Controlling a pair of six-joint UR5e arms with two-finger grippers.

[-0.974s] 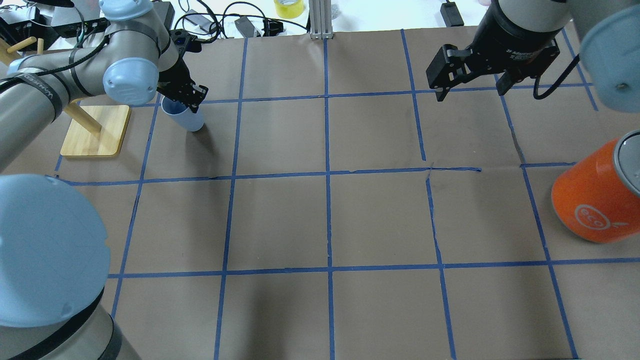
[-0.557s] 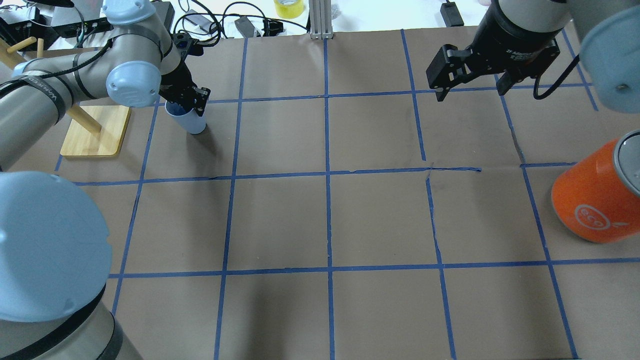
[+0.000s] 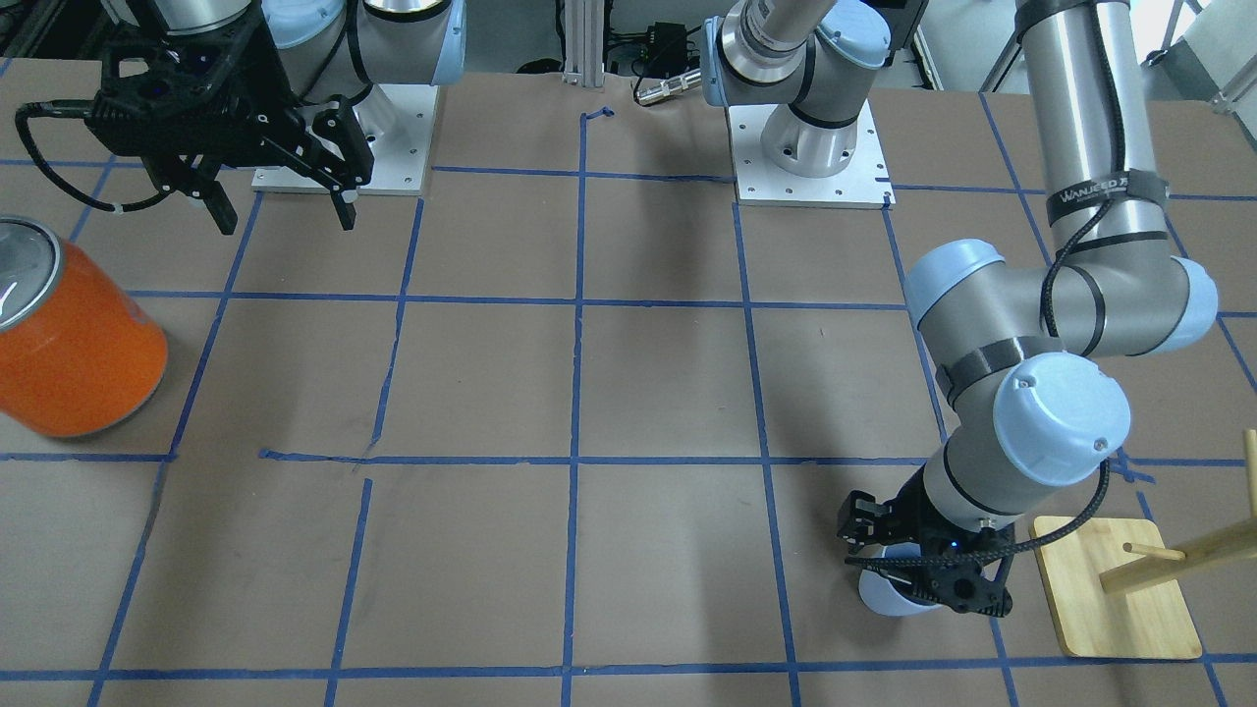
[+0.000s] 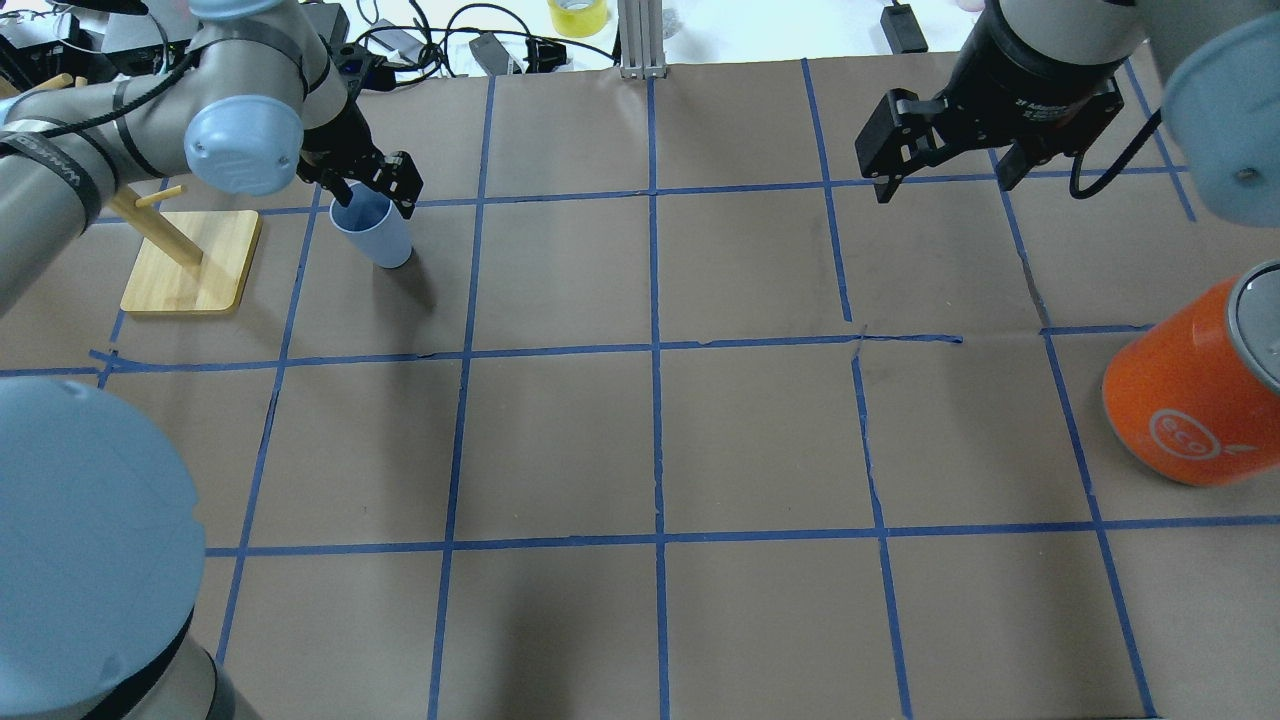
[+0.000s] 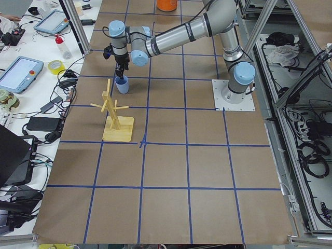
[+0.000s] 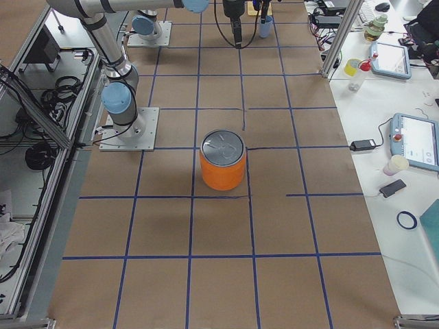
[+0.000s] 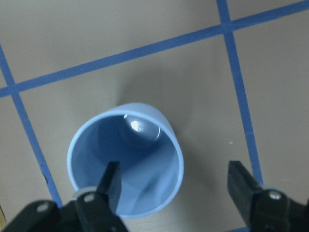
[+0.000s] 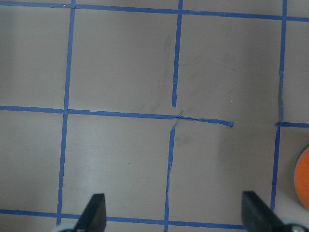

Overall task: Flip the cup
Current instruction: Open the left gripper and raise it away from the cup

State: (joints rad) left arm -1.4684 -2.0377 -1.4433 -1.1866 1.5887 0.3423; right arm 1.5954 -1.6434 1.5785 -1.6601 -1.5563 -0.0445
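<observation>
The pale blue cup [image 4: 375,238] stands upright, mouth up, on the brown table at the far left, also seen from the front [image 3: 881,592] and from the left side [image 5: 122,86]. In the left wrist view the cup [image 7: 140,145] shows its blue inside. My left gripper [image 4: 372,194] hangs just above the cup's rim and is open. One finger [image 7: 113,182] is over the cup's inside and the other [image 7: 245,184] is outside it. My right gripper [image 4: 943,184] is open and empty, high above the far right of the table.
A wooden peg stand [image 4: 190,262] stands just left of the cup. A large orange can [image 4: 1188,392] with a silver top sits well in from the table's right edge. Cables and a tape roll [image 4: 578,15] lie beyond the far edge.
The cup has gone from upright in the left gripper's fingers to standing free. The left gripper has turned and risen slightly, with its fingers now apart. The right arm has not moved.
</observation>
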